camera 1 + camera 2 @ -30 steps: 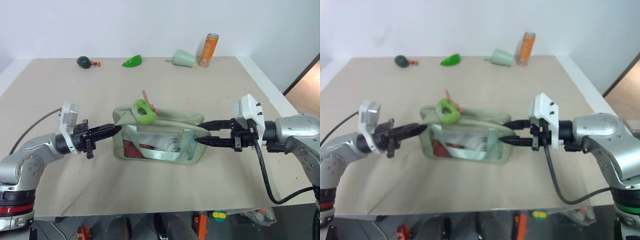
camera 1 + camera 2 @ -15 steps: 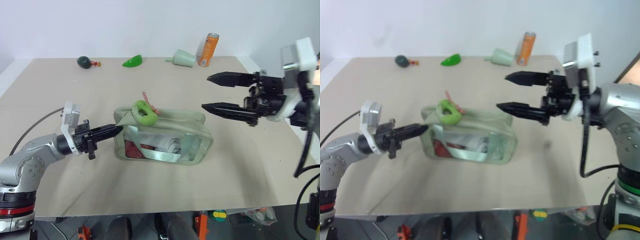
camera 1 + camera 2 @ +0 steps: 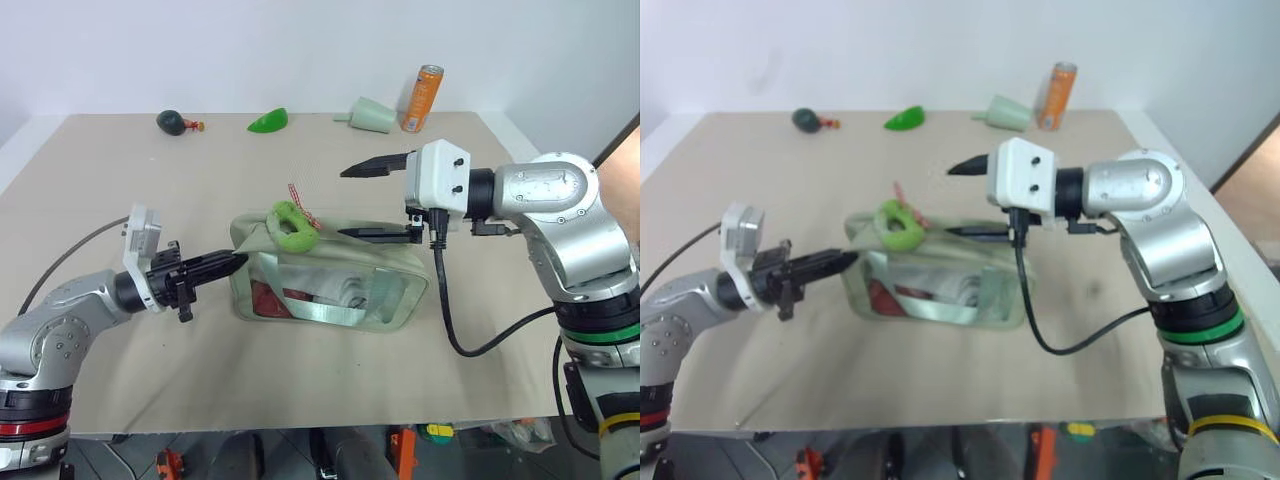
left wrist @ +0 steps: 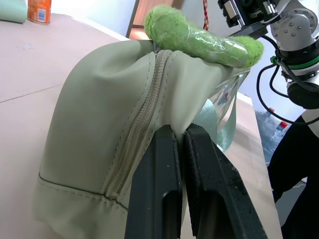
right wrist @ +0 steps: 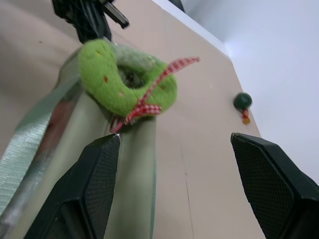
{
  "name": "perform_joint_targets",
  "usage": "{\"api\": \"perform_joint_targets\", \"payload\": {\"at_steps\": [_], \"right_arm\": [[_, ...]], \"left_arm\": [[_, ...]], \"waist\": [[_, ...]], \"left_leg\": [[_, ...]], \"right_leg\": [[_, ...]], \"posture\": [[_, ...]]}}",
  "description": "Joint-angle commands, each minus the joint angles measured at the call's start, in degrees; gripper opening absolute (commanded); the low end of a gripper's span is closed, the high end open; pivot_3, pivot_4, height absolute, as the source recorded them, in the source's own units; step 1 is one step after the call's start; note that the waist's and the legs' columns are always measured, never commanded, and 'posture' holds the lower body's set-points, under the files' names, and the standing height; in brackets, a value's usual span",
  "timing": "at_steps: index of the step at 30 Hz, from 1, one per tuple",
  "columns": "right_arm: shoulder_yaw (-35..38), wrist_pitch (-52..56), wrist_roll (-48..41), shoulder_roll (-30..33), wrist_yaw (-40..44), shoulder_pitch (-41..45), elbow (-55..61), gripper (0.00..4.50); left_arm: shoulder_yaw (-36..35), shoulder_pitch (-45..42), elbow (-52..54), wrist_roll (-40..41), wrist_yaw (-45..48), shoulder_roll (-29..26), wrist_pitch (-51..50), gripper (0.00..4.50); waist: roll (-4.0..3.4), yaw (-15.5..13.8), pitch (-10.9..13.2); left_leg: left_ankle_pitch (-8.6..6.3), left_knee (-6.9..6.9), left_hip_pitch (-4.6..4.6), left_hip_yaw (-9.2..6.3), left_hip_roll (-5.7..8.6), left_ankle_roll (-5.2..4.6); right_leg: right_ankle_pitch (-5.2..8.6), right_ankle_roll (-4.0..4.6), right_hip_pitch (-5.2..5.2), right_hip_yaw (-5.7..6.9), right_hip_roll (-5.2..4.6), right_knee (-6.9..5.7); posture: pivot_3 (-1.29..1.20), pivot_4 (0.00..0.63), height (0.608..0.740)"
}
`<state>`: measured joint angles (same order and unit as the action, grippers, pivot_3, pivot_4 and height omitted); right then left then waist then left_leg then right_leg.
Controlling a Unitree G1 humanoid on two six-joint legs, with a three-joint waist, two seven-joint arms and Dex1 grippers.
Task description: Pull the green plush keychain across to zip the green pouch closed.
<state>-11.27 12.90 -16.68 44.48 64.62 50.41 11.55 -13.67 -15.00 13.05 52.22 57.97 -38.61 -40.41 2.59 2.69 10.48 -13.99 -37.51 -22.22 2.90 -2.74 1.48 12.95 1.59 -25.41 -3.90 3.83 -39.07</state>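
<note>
The green pouch lies in the middle of the table, its clear panel facing me. The green plush keychain, on a red-and-white string, rests on the pouch's top near its left end. My left gripper is shut on the fabric of the pouch's left end, seen close up in the left wrist view. My right gripper is open above the pouch's top, pointing left at the keychain from a short way off. In the right wrist view the keychain lies ahead of the open fingers, untouched.
Along the table's far edge stand an orange can, a pale green cone cup, a glossy green leaf piece and a dark green round toy. The table's front edge is well below the pouch.
My right gripper let go of the pouch's right end, opened wide, lifted and swung left over the pouch top towards the keychain. The left gripper kept its hold.
</note>
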Motion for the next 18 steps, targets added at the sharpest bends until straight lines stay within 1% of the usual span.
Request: {"api": "perform_joint_targets", "payload": {"at_steps": [1,4,9,18], "right_arm": [[-0.2,-1.4,0.1,-1.5,2.0,2.6,0.7,3.66],[-1.2,-1.2,-0.3,-3.8,3.3,3.4,1.3,3.66],[-3.8,-3.9,2.5,-6.8,4.5,3.8,0.1,3.66],[-5.5,-7.3,6.2,-11.6,3.8,5.3,-3.4,3.66]], "left_arm": [[-0.8,1.2,1.9,0.7,-0.7,-0.4,-0.7,0.0],[-1.0,1.1,2.0,1.2,-1.2,-0.3,-0.7,0.0],[-1.3,1.2,2.5,2.0,-1.7,-0.4,-0.8,0.0],[-1.3,1.4,3.0,2.6,-2.6,-0.3,-0.9,0.0]], "waist": [[0.0,0.0,0.0],[0.0,0.0,0.0],[0.0,0.0,0.0],[0.0,0.0,0.0]], "left_leg": [[0.0,0.0,0.01,0.0,0.0,0.0],[0.0,-0.01,0.03,0.0,-0.01,0.0],[0.0,-0.01,0.02,-0.01,-0.01,0.0],[0.0,-0.02,0.01,-0.01,0.02,0.0]], "right_leg": [[0.0,0.0,0.0,0.0,0.0,0.0],[-0.01,0.0,0.0,0.01,0.01,-0.01],[-0.01,0.0,0.01,0.03,0.02,-0.01],[-0.01,0.0,0.0,0.02,-0.03,-0.01]], "posture": [[0.0,0.15,0.74],[0.0,0.15,0.74],[0.0,0.15,0.74],[0.0,0.15,0.74]]}}
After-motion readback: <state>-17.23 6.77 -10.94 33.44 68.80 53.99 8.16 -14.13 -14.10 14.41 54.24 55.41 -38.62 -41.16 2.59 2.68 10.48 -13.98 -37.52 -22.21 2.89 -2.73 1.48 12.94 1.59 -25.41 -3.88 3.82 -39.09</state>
